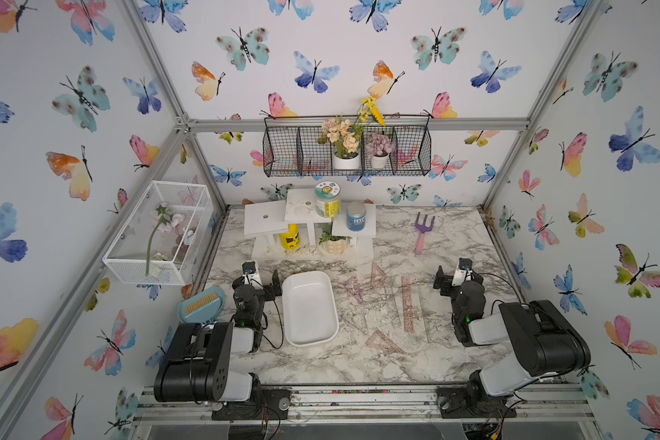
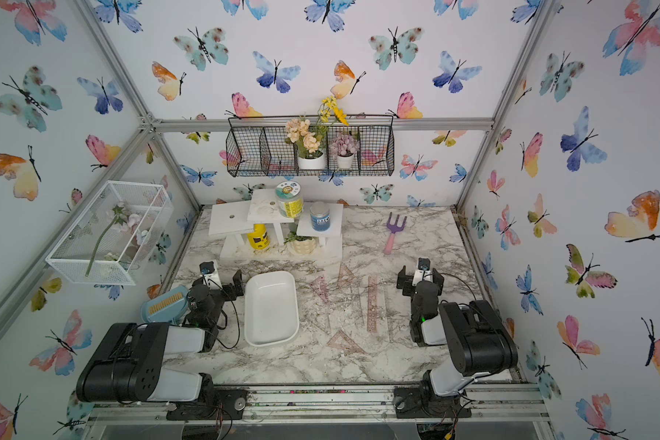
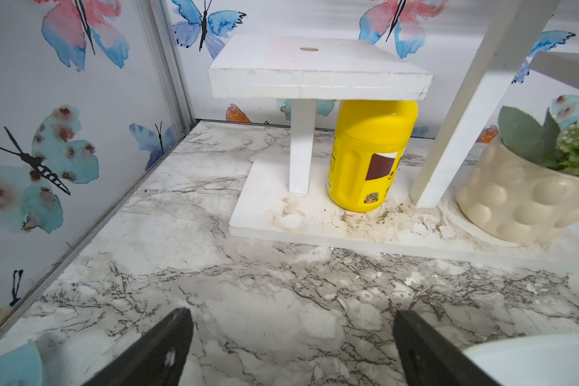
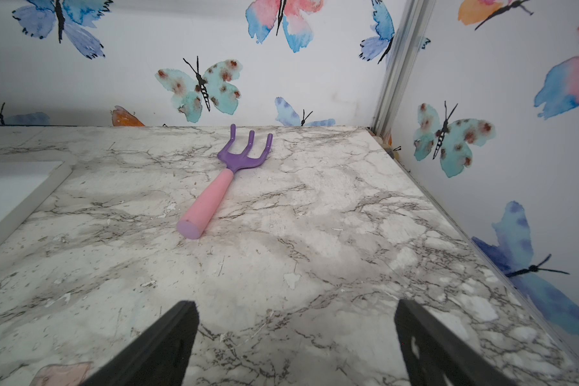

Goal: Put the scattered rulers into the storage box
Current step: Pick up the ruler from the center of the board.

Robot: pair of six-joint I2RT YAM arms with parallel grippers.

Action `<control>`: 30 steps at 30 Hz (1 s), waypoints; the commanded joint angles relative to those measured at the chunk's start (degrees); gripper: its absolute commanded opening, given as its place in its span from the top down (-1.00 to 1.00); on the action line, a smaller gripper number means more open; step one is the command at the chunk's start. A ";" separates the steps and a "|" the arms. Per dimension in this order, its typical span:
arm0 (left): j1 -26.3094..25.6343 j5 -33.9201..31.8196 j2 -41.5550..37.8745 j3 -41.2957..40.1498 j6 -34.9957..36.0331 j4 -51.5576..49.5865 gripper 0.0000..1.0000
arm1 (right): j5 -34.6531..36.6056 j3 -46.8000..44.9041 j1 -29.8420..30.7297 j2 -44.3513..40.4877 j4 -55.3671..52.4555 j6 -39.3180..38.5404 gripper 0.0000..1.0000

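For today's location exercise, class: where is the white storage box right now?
In both top views the storage box lies on the marble table, left of centre, between the left arm and the scattered rulers.

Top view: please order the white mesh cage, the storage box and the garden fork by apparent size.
1. white mesh cage, though it seems nearer the camera
2. storage box
3. garden fork, clearly smallest
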 commanded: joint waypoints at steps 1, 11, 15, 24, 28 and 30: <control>0.02 -2.80 -1.94 1.20 -1.14 -0.13 -0.97 | -0.56 0.03 -0.32 -0.69 1.69 0.30 -0.97; 0.09 -16.19 -12.52 29.39 -17.89 -54.36 -0.97 | 4.42 18.16 -0.27 -27.05 -45.59 10.54 -0.97; 0.66 -5.71 -14.29 38.20 -24.60 -69.06 -1.00 | 4.97 27.26 -0.32 -29.54 -60.58 18.19 -0.89; 0.50 23.21 -16.66 40.88 -28.75 -80.13 -0.37 | -12.83 41.15 -0.32 -20.24 -84.11 21.37 -0.96; 0.01 28.57 -20.13 38.17 -27.67 -83.25 -0.35 | -18.24 40.04 -0.25 -16.71 -88.07 23.94 -0.97; -0.19 30.37 -22.47 36.08 -27.47 -83.33 -0.36 | -20.75 38.15 -0.23 -16.19 -87.75 24.65 -0.97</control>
